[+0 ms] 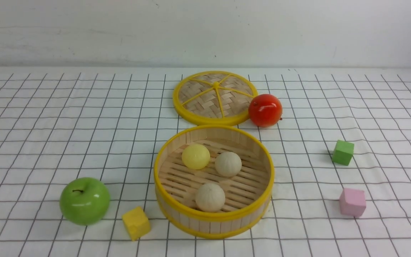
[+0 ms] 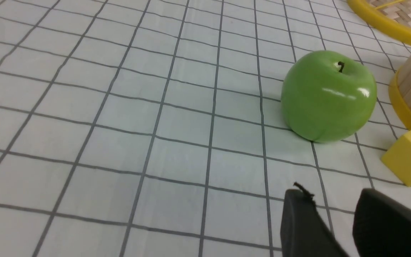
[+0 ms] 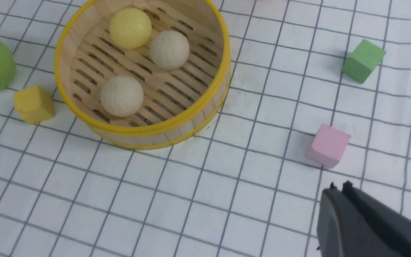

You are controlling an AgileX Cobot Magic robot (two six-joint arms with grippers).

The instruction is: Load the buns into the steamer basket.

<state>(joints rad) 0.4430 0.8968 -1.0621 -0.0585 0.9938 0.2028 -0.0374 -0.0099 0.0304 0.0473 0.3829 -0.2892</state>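
You are looking across a white tablecloth (image 1: 48,117) with a dark grid, seen from between the arms. The steamer basket (image 1: 214,218) is sitting near the middle of the front view, toward 6 o'clock, and all three buns are lying on its slat floor. The pale yellow bun (image 1: 195,156) is resting at about 11 o'clock inside the basket, touching or almost touching a beige bun (image 1: 228,164) at about 1 o'clock. The second beige bun (image 1: 209,197) is lying apart from them near 6 o'clock, close to the near wall.

The woven lid (image 1: 213,97) is lying flat just behind the basket at 12 o'clock, with a red apple (image 1: 265,110) touching its rim at 4 o'clock. A green apple (image 1: 84,200) is sitting at the basket's 8 o'clock, and a yellow cube (image 1: 136,223) is lying between that apple and the basket wall. A green cube (image 1: 343,152) and a pink cube (image 1: 352,202) are lying well apart from the basket at 3 and 4 o'clock.

Your left gripper (image 2: 334,214) is hovering over bare cloth near the green apple, its two dark fingers standing apart with nothing between them. Your right gripper (image 3: 338,189) is hanging above the cloth near the pink cube, its fingertips pressed together and holding nothing.
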